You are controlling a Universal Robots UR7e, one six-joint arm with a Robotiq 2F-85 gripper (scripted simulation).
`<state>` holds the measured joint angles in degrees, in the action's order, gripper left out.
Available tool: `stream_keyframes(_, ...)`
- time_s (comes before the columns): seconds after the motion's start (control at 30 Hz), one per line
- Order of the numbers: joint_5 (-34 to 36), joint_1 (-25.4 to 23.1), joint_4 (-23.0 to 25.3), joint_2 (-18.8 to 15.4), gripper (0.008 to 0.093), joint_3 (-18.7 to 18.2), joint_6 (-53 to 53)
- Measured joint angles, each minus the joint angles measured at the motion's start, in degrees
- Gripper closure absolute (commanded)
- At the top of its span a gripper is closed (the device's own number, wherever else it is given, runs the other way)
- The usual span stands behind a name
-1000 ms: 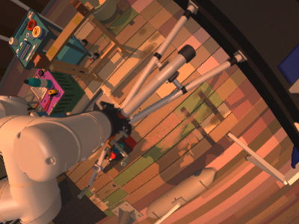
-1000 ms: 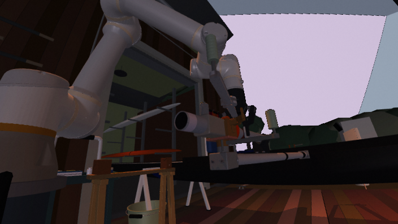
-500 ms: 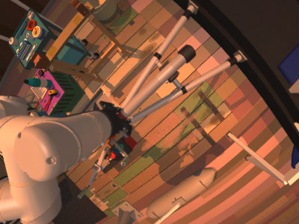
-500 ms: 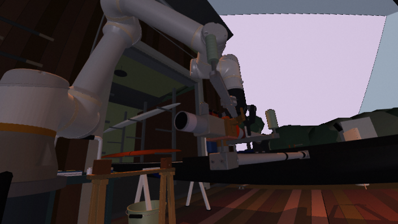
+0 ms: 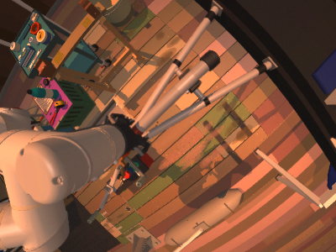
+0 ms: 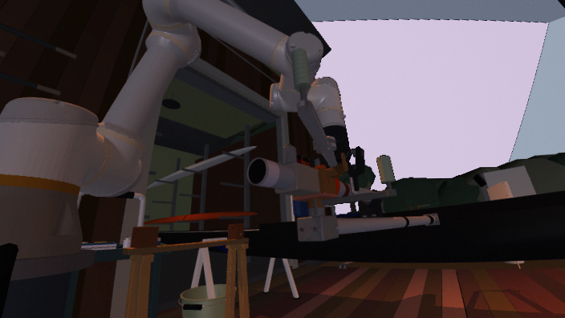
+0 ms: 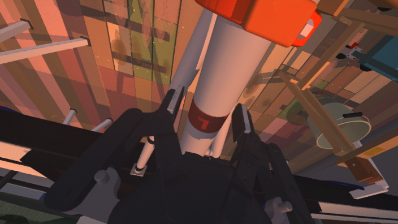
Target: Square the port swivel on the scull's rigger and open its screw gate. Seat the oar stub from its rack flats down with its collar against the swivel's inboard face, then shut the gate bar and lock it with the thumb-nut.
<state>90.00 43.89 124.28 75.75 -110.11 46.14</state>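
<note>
My gripper stands open around the pale oar stub, its fingers on either side of the dark red band on the shaft and holding nothing. The stub lies across the rigger at its outer end, with its open tube end pointing away from the hull. An orange collar sits on the stub just beyond my fingers. The swivel and its gate are mostly hidden behind my wrist. The rigger's pale tubes fan out toward the dark hull.
The dark hull runs close along the rigger. Wooden trestles and a bucket stand on the plank floor beneath. A teal cart and a magenta tray lie beside my arm.
</note>
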Motion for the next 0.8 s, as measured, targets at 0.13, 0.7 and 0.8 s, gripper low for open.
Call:
stream_keyframes(0.13,0.0,0.0,-0.1,0.06,0.0334,0.05,0.0)
stream_keyframes(0.7,0.0,0.0,-8.92,4.26,0.0334,4.79,0.0)
stream_keyframes(0.8,0.0,0.0,-11.0,5.07,0.0334,6.08,0.0)
